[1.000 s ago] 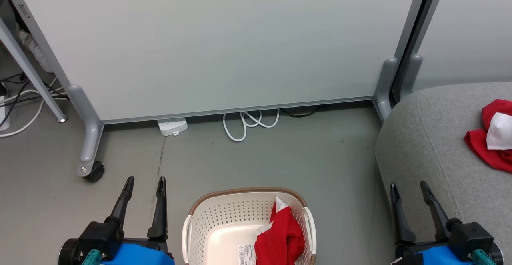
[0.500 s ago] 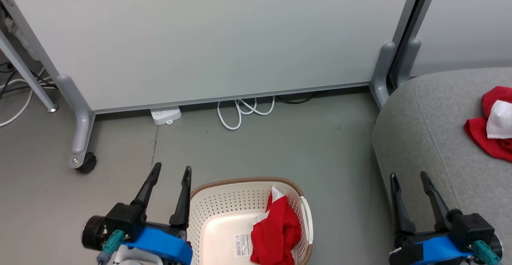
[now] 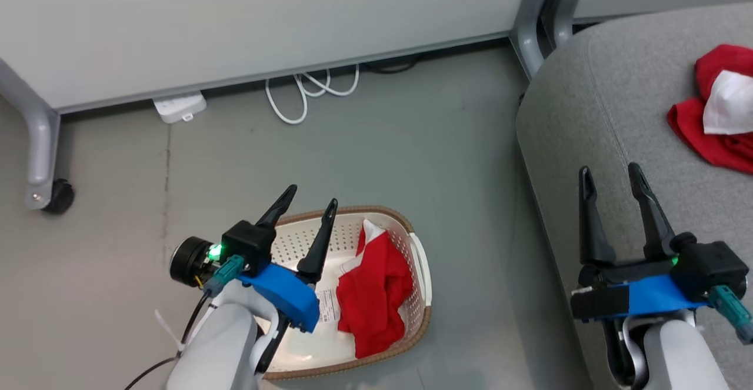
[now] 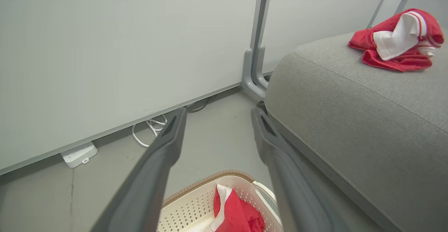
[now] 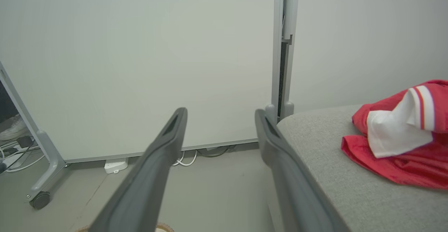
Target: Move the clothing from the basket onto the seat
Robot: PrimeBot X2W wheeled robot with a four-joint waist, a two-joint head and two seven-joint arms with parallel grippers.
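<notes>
The cream basket (image 3: 419, 272) stands on the floor with a mostly red garment (image 3: 370, 296) bunched against its right side. My left gripper (image 3: 313, 196) hovers open over the basket's left half, to the left of that garment, holding nothing. In the left wrist view the open left gripper (image 4: 218, 110) points past the basket (image 4: 196, 207) and the garment (image 4: 234, 214). The grey seat (image 3: 588, 84) is on the right, with a red-and-white garment (image 3: 715, 113) lying on it. My right gripper (image 3: 609, 169) is open and empty above the seat's near-left edge, as the right wrist view also shows (image 5: 220, 111).
A pale partition panel (image 3: 235, 13) on grey wheeled feet (image 3: 56, 196) closes off the back. A white power strip (image 3: 179, 107) and a looped white cable (image 3: 306, 93) lie under it. Bare grey floor lies between the basket and the seat.
The head view has tilted down, so everything sits higher in the picture. My left gripper has moved right, from beside the basket to above its left half. Both grippers stay open.
</notes>
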